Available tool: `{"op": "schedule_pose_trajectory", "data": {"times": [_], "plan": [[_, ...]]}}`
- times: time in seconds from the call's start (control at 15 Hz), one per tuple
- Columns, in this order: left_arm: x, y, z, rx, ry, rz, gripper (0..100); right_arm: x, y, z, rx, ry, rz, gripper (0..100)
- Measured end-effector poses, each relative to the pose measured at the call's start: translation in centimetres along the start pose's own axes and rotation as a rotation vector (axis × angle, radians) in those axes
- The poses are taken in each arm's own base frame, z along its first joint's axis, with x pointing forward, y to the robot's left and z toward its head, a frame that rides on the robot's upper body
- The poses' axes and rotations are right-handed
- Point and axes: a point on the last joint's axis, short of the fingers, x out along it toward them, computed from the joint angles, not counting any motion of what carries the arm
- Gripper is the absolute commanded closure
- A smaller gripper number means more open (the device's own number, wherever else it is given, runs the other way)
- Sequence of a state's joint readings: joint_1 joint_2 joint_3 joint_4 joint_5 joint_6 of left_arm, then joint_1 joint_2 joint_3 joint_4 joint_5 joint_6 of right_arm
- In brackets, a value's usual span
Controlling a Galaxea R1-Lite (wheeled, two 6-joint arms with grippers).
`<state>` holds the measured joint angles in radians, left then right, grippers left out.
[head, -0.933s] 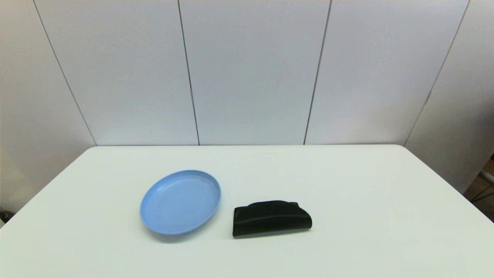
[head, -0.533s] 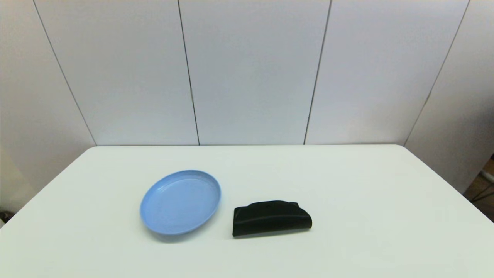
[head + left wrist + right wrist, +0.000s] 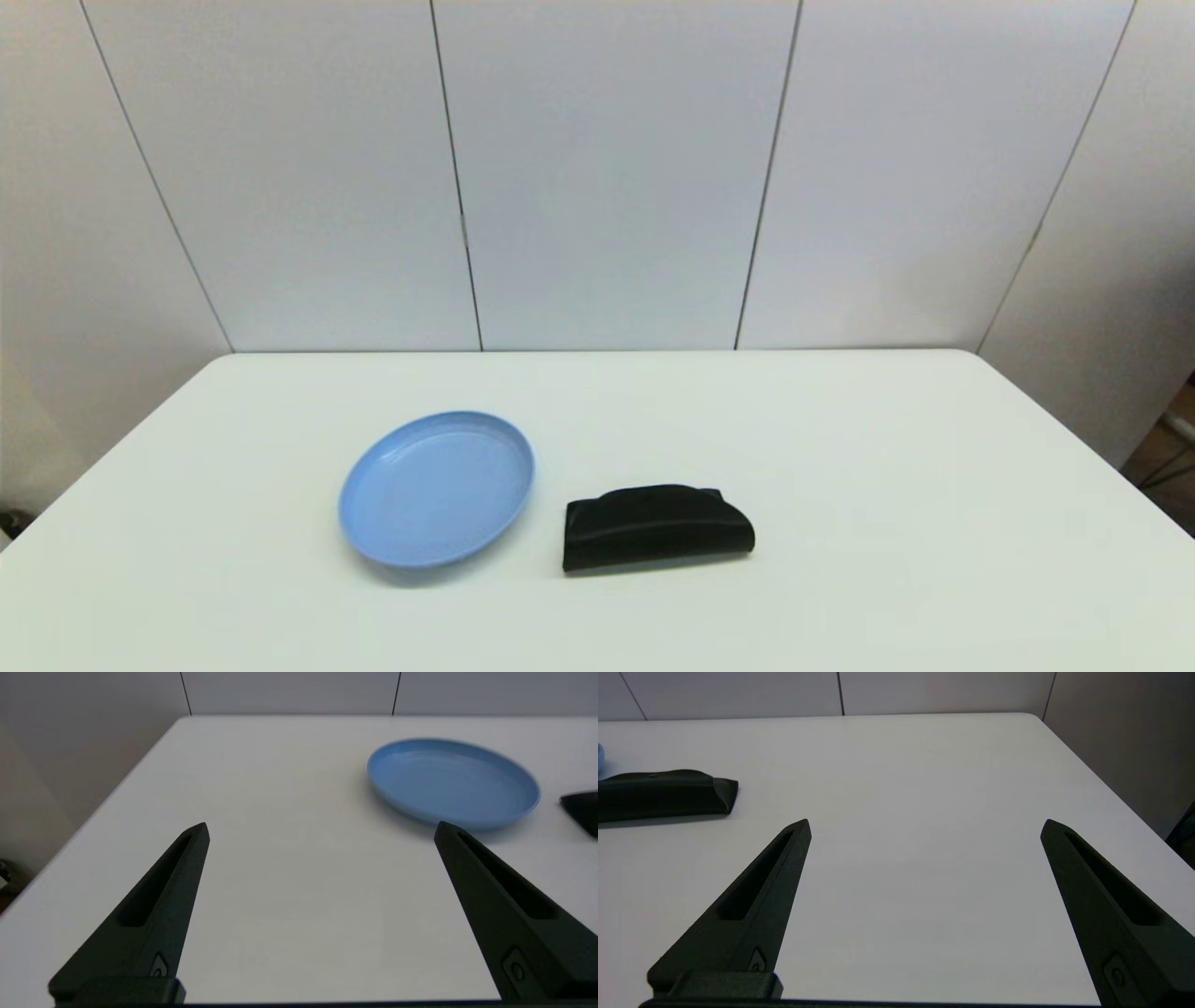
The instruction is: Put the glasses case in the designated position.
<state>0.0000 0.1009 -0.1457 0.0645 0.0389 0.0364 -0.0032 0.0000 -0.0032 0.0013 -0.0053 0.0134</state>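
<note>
The glasses case, a matte black half-moon pouch, lies flat on the white table just right of the blue plate, its straight edge toward me. The right wrist view shows the glasses case off to one side, well apart from my open right gripper. My left gripper is open too, over bare table at the near left, with only a corner of the glasses case showing. Neither arm shows in the head view. The designated position has no mark that I can see.
A round light-blue plate sits left of the case; in the left wrist view the plate lies ahead of the fingers. The white table ends at a panelled wall behind and at open edges on both sides.
</note>
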Motion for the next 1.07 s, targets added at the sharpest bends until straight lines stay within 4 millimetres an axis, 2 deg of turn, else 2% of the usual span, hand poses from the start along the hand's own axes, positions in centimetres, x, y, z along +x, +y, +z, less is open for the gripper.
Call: {"op": "schedule_pose_trajectory", "data": {"times": [0.2, 0.33, 0.47, 0.53, 0.67, 0.87, 1.07], "plan": [[-0.4, 0.3, 6.1, -0.002, 0.03, -0.015, 0, 0.0, 0.0, 0.0, 0.0, 0.0, 0.0, 0], [-0.1, 0.5, 11.2, -0.001, 0.039, -0.019, 0, 0.0, 0.0, 0.0, 0.0, 0.0, 0.0, 0], [0.8, 0.5, 16.4, 0.023, 0.063, -0.011, 0, 0.0, 0.0, 0.0, 0.0, 0.0, 0.0, 0], [1.9, 0.5, 18.6, 0.051, 0.104, -0.012, 0, 0.0, 0.0, 0.0, 0.0, 0.0, 0.0, 0], [4.8, 0.6, 21.2, 0.137, 0.232, -0.043, 0, 0.0, 0.0, 0.0, 0.0, 0.0, 0.0, 0], [9.8, 1.4, 22.4, 0.288, 0.405, -0.157, 0, 0.0, 0.0, 0.0, 0.0, 0.0, 0.0, 0], [14.1, 2.8, 23.9, 0.424, 0.463, -0.335, 0, 0.0, 0.0, 0.0, 0.0, 0.0, 0.0, 0]]}}
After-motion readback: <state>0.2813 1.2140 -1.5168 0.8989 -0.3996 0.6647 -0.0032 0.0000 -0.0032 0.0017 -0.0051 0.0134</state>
